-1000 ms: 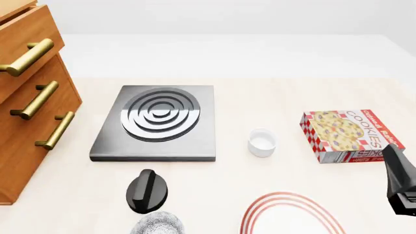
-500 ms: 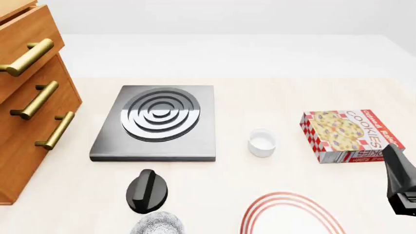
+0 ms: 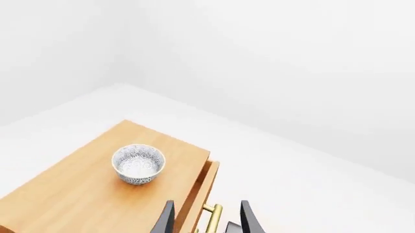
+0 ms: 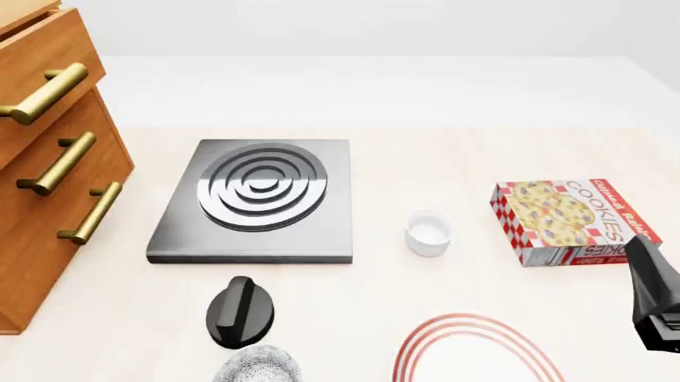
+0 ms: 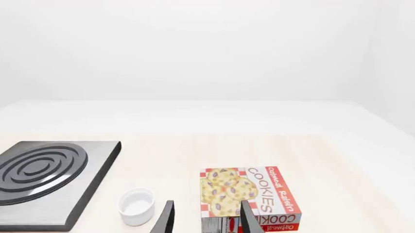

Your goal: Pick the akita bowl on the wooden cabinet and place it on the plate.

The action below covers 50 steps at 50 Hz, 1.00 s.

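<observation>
— Where's the akita bowl (image 3: 138, 164) from where you stand?

— On top of the wooden cabinet (image 3: 77, 189), upright, ahead of the left fingers (image 3: 166, 221) and off to one side of them. It sits near the top's far end, with bare wood all round it.

— And those fingers?

— Spread apart, nothing between them. Only the tips show; the rest is cut off at the frame's edge. A brass handle (image 3: 213, 217) shows in the gap, below the cabinet's front edge.

— The plate?

— Mostly cut off. In the front view only an arc of red rings of the plate (image 4: 478, 344) shows at the near edge of the table (image 4: 351, 294). A second speckled bowl (image 4: 258, 365) is half out of frame too, just in front of a black knob-like thing (image 4: 241, 312).

— The right arm?

— Only a dark piece of it at the frame's edge in the front view. From its wrist camera, the right fingers (image 5: 167, 218) stand apart and empty, again just the tips visible. Beyond them lie a cookie box (image 5: 250, 196), a small white bowl (image 5: 137, 206), and the grey stove slab (image 5: 48, 181), partly cropped. Open table lies between the small bowl and the plate's rings.
</observation>
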Each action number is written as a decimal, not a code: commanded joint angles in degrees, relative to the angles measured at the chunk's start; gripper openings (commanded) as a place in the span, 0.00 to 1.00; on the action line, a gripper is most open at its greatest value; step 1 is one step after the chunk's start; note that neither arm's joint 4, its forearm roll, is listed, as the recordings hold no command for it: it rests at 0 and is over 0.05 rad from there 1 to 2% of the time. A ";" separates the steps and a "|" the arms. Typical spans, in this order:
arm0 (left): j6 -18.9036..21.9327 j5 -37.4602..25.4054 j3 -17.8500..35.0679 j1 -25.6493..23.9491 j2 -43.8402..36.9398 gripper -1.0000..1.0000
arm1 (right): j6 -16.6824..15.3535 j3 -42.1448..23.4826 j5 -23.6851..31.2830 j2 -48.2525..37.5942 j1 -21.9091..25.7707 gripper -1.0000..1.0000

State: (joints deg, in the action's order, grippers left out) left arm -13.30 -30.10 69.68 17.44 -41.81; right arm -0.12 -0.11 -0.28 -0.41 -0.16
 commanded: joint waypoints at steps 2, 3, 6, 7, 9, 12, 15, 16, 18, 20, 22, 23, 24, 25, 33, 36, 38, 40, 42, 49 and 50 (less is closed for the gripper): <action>-1.21 1.95 1.59 5.03 -3.29 1.00 | 0.00 0.00 0.00 0.00 -0.01 1.00; -1.21 1.95 1.59 5.03 -3.30 1.00 | 0.00 0.00 0.00 0.00 -0.01 1.00; -1.31 2.49 1.93 6.06 -4.14 1.00 | 0.00 0.00 0.00 0.01 0.00 1.00; -1.28 2.55 2.10 6.24 -4.29 1.00 | -0.02 0.00 0.00 0.00 0.02 1.00; -1.32 2.69 2.48 6.91 -4.73 1.00 | -0.01 0.00 0.00 0.00 0.01 1.00; -1.43 2.81 2.98 7.73 -5.33 1.00 | 0.00 0.00 0.00 0.00 0.00 1.00; -1.53 3.06 3.39 8.83 -5.87 1.00 | 0.00 0.00 0.00 0.01 0.00 1.00; -1.44 3.16 3.48 9.04 -5.96 1.00 | 0.00 0.00 0.00 -0.01 -0.01 1.00; -1.90 3.27 3.63 9.89 -6.43 1.00 | 0.00 0.00 0.00 0.00 -0.01 1.00; -2.07 3.53 3.68 10.87 -6.85 1.00 | 0.01 0.00 0.00 -0.01 0.01 1.00; -2.51 3.77 3.64 11.86 -7.41 1.00 | 0.00 0.00 0.00 0.01 0.00 1.00; -2.50 3.83 3.66 11.97 -7.48 1.00 | 0.00 0.00 0.00 0.00 0.01 1.00; -2.43 3.92 3.71 12.10 -7.50 1.00 | 0.00 0.00 0.00 0.01 -0.01 1.00; -2.47 3.96 3.75 12.36 -7.57 1.00 | 0.00 0.00 0.00 0.00 0.00 1.00; -3.29 4.67 4.51 14.89 -9.01 1.00 | 0.01 0.00 0.00 0.01 -0.01 1.00; -3.72 5.17 4.87 16.28 -10.06 1.00 | 0.01 0.00 0.00 0.00 -0.01 1.00; -3.81 5.33 4.96 16.70 -10.42 1.00 | 0.00 0.00 0.00 0.01 0.00 1.00; -3.93 5.51 5.18 17.11 -10.84 1.00 | 0.00 0.00 0.00 0.01 0.00 1.00; -4.00 5.91 5.47 18.06 -11.61 1.00 | -0.01 0.00 0.00 0.00 -0.01 1.00; -5.28 7.51 4.99 20.64 -14.15 1.00 | 0.01 0.00 0.00 -0.01 0.01 1.00; -5.43 7.67 5.00 20.88 -14.45 1.00 | 0.00 0.00 0.00 0.00 0.00 1.00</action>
State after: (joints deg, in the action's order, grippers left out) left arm -17.48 -24.07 74.55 35.08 -53.31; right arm -0.12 -0.11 -0.28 -0.41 -0.16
